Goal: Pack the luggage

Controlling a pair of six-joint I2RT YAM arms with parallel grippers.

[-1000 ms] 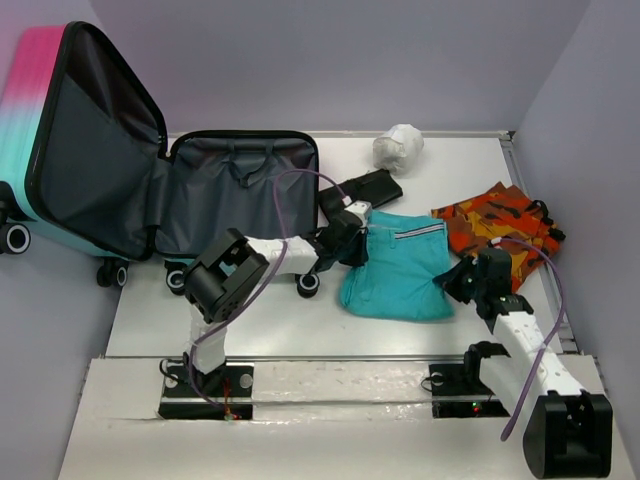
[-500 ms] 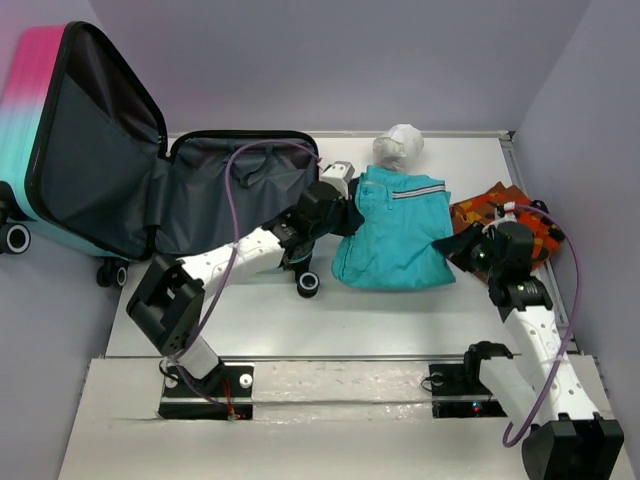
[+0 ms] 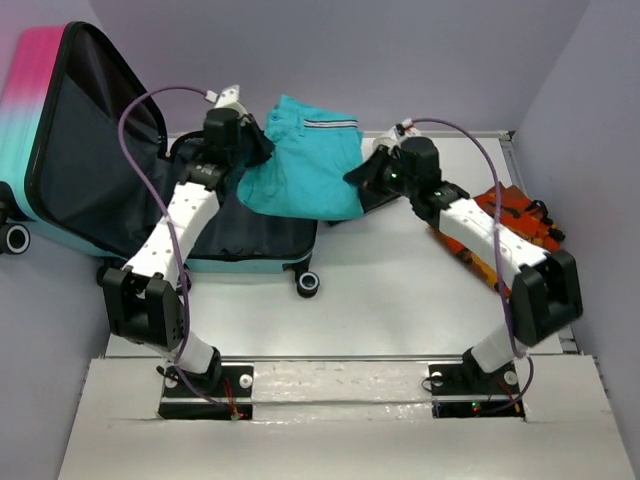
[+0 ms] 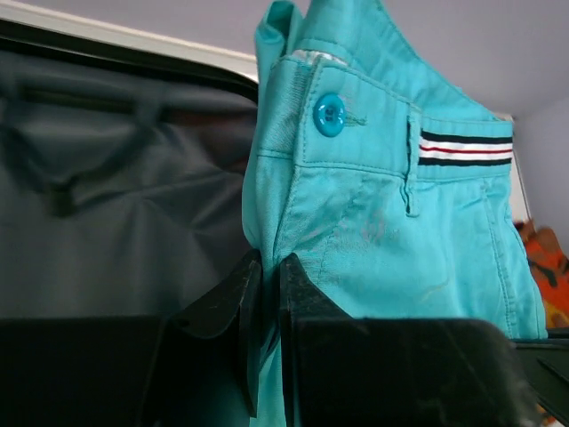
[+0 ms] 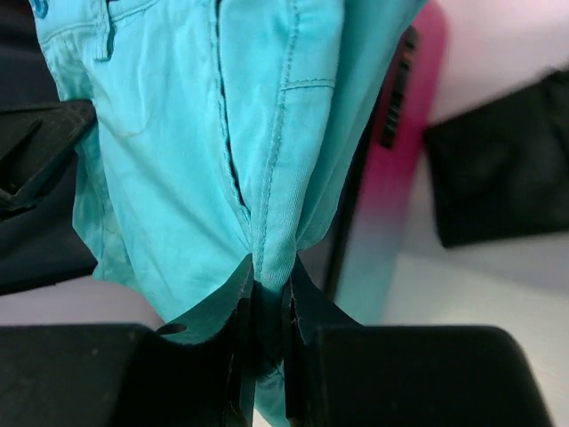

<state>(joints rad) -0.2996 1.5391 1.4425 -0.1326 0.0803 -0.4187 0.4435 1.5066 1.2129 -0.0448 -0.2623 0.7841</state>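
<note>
The left gripper (image 3: 260,150) and right gripper (image 3: 362,176) are pinching the shorts (image 3: 305,170) tight above the open luggage (image 3: 90,170) at the tabletop's (image 3: 400,300) back left. The shorts are hiding part of it.

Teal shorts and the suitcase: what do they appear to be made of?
The teal shorts look like matte, cotton-like woven twill, judging by the stitched seams and soft creases, with a glossy, plastic-looking button. The suitcase has a smooth hard shell, probably plastic, in a pink-to-teal gradient; its lining looks like thin dark synthetic fabric, slightly wrinkled.
</note>
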